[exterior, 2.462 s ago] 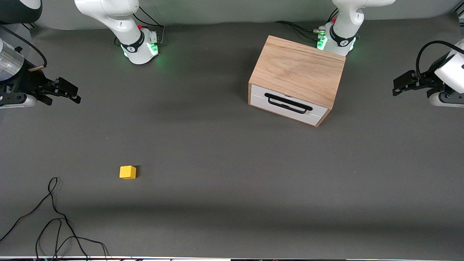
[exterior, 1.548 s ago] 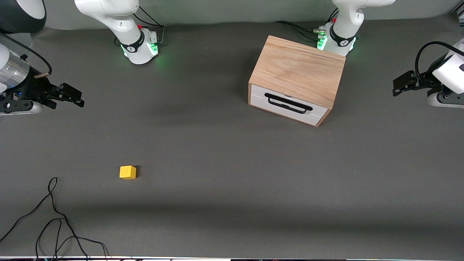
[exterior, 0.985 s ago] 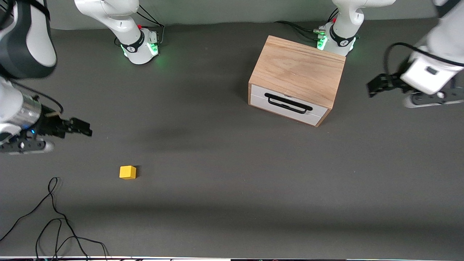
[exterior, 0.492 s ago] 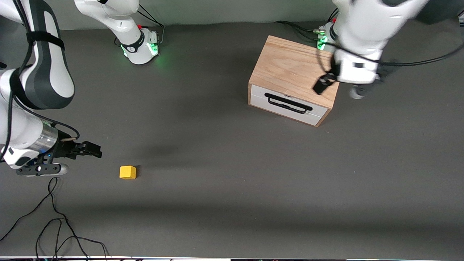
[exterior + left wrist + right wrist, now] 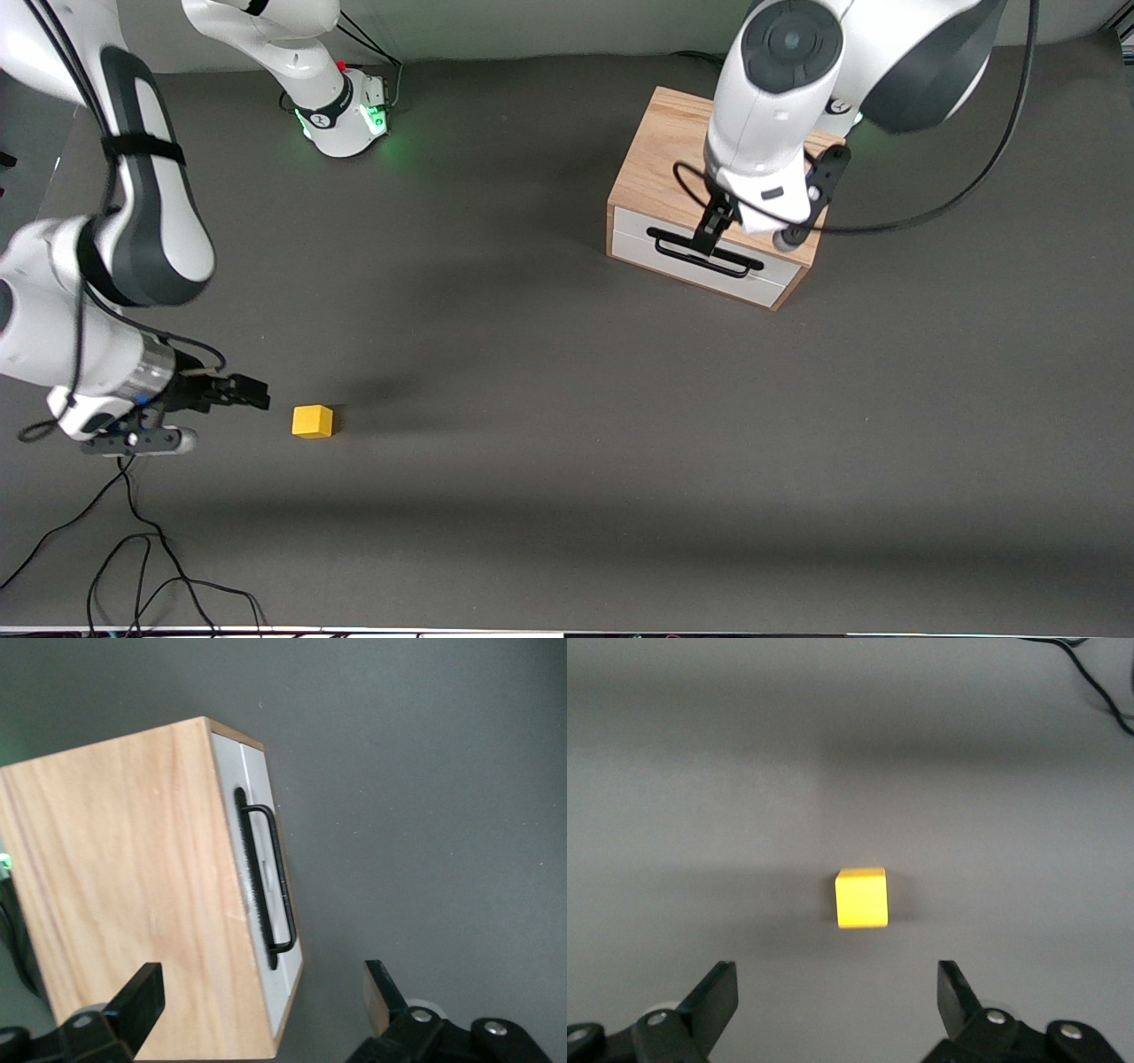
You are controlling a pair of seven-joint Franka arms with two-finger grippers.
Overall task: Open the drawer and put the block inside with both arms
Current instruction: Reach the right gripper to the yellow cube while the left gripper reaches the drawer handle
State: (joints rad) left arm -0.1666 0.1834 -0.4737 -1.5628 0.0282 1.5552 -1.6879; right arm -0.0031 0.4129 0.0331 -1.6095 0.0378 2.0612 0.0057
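Note:
The yellow block (image 5: 312, 421) lies on the grey table toward the right arm's end, and it also shows in the right wrist view (image 5: 861, 898). My right gripper (image 5: 241, 392) is open and empty, high above the table near the block and apart from it (image 5: 837, 997). The oak cabinet (image 5: 682, 159) stands near the left arm's base. Its drawer (image 5: 700, 264) is shut, with the black handle (image 5: 704, 254) across the white front. My left gripper (image 5: 719, 221) is open and empty above the cabinet's front edge, over the handle. In the left wrist view (image 5: 264, 1010) one finger is over the wood top and the other over the table.
Loose black cables (image 5: 133, 532) lie at the table's near corner at the right arm's end, and they also show in the right wrist view (image 5: 1099, 682). The right arm's green-lit base (image 5: 345, 115) stands at the table's back edge.
Both arms swung in from the table's ends. The right gripper came down toward the block but is still high above the table. The left gripper moved over the cabinet's front edge. Block and drawer have not moved.

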